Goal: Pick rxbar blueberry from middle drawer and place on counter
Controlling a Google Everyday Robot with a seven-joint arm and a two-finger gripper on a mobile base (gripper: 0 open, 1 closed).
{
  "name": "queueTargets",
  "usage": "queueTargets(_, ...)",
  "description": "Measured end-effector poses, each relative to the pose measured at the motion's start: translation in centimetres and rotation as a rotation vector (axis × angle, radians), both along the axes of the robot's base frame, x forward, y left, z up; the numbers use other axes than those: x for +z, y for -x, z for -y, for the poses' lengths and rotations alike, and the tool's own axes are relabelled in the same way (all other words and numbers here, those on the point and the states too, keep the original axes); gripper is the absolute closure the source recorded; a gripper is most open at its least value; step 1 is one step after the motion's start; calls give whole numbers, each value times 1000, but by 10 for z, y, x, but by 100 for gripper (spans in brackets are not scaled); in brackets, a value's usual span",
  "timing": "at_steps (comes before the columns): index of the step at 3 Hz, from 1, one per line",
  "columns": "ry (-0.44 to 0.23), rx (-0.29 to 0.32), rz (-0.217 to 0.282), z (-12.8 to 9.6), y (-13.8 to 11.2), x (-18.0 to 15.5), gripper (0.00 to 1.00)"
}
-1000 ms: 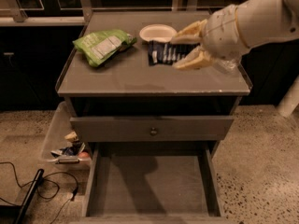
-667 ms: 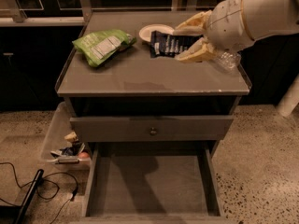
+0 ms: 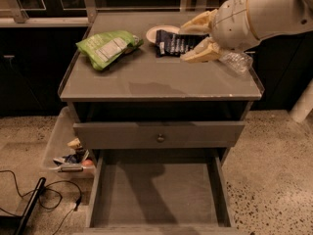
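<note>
Nearest to us, the wide grey middle drawer (image 3: 156,195) is standing pulled out with its flat floor showing, as it was a second ago. Above it, the grey drawer front (image 3: 122,133) with a small round metal knob is sitting shut. On the flat grey tabletop (image 3: 161,82) with its thin clear rim, the crinkly green snack bag (image 3: 107,47) is lying at the left, unmoved. Since the earlier frame, the cream two-finger gripper (image 3: 188,43) has drifted slightly farther back, closer to the round white bowl (image 3: 151,33). It is clamping the rxbar blueberry (image 3: 171,43), a flat rectangular bar in a dark navy wrapper with white lettering. The bar is sticking out leftward from between the fingers, partly covering the bowl. It is not touching the tabletop.
</note>
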State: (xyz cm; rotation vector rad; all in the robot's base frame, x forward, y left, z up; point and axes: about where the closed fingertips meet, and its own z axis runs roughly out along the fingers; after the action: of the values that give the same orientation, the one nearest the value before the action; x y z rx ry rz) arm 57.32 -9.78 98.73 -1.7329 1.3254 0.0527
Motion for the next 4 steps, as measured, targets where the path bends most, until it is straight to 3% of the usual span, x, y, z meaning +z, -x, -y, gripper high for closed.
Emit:
queueTargets(1, -24, -33, -6, 7, -44, -8, 100)
queueTargets(2, -91, -71, -50, 19, -91, -20, 100)
queueTargets(3, -152, -125, -138, 34, -122, -42, 100)
queueTargets(4, -134, -192, -240, 46, -131, -67, 100)
